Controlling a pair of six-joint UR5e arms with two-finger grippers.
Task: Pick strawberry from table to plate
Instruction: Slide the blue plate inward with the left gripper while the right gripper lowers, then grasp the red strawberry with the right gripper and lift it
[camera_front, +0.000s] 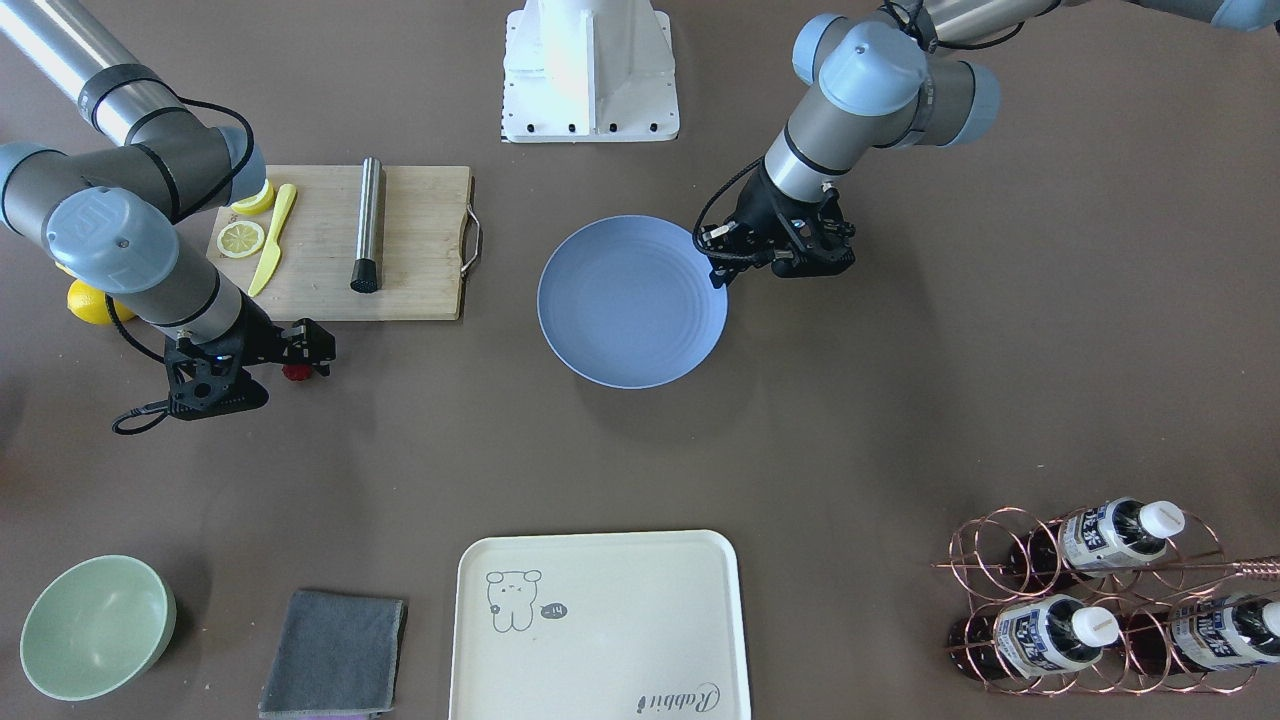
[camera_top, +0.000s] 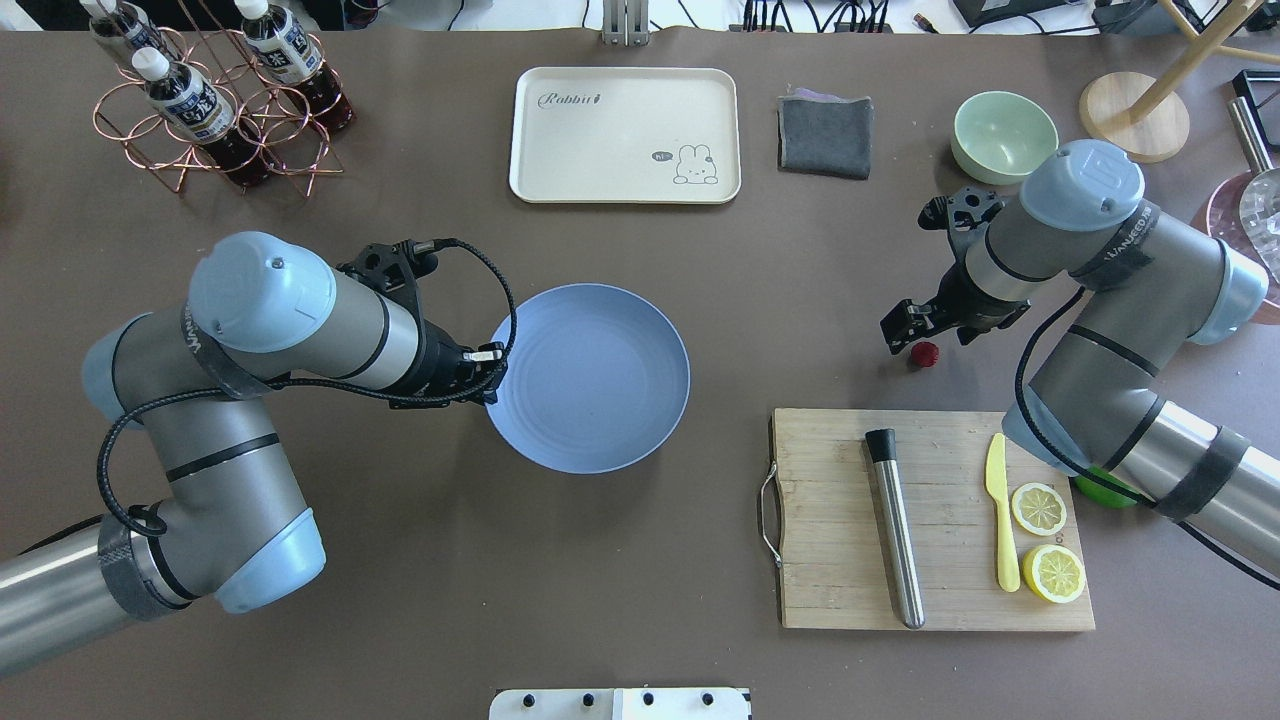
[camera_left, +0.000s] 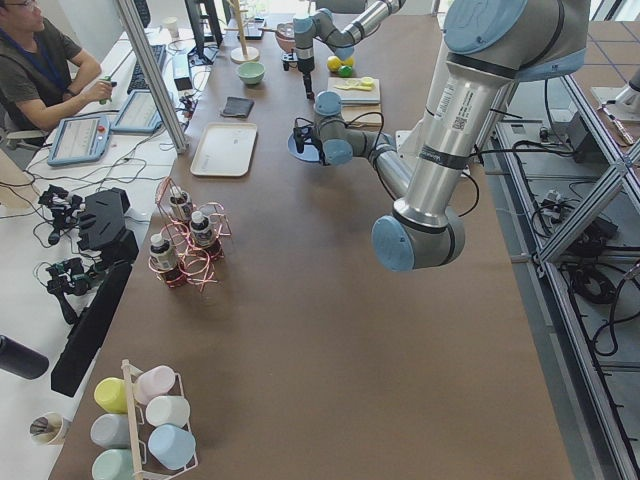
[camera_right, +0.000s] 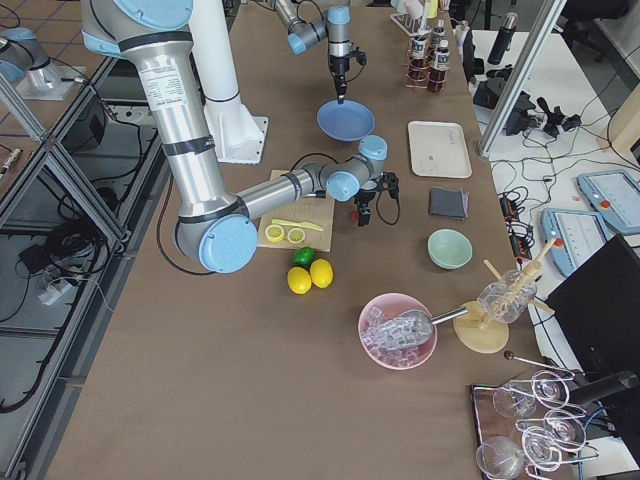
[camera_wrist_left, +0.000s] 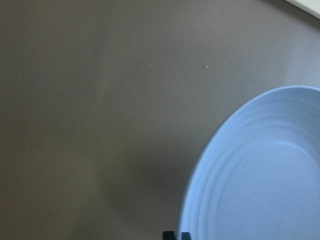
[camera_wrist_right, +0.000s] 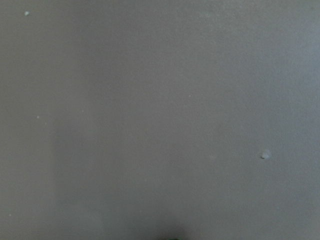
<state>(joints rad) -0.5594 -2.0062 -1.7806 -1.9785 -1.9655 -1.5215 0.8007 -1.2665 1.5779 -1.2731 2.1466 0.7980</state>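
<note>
The strawberry (camera_front: 296, 373) (camera_top: 925, 354), small and dark red, lies on the table (camera_front: 900, 380) just off the cutting board's far corner. My right gripper (camera_front: 303, 360) (camera_top: 912, 338) points down right over it and partly covers it. Its fingers are open, and the right wrist view shows only bare table. The pale blue plate (camera_front: 632, 300) (camera_top: 590, 378) (camera_wrist_left: 260, 180) is empty at mid-table. My left gripper (camera_front: 718, 280) (camera_top: 493, 393) (camera_wrist_left: 176, 235) is shut, its tips at the plate's rim.
A wooden cutting board (camera_top: 850, 520) holds a metal rod (camera_top: 893, 525), a yellow knife (camera_top: 1000, 515) and lemon slices (camera_top: 1040, 508). A cream tray (camera_front: 600, 625), grey cloth (camera_front: 335, 655), green bowl (camera_front: 95, 625) and bottle rack (camera_front: 1100, 600) line the far side.
</note>
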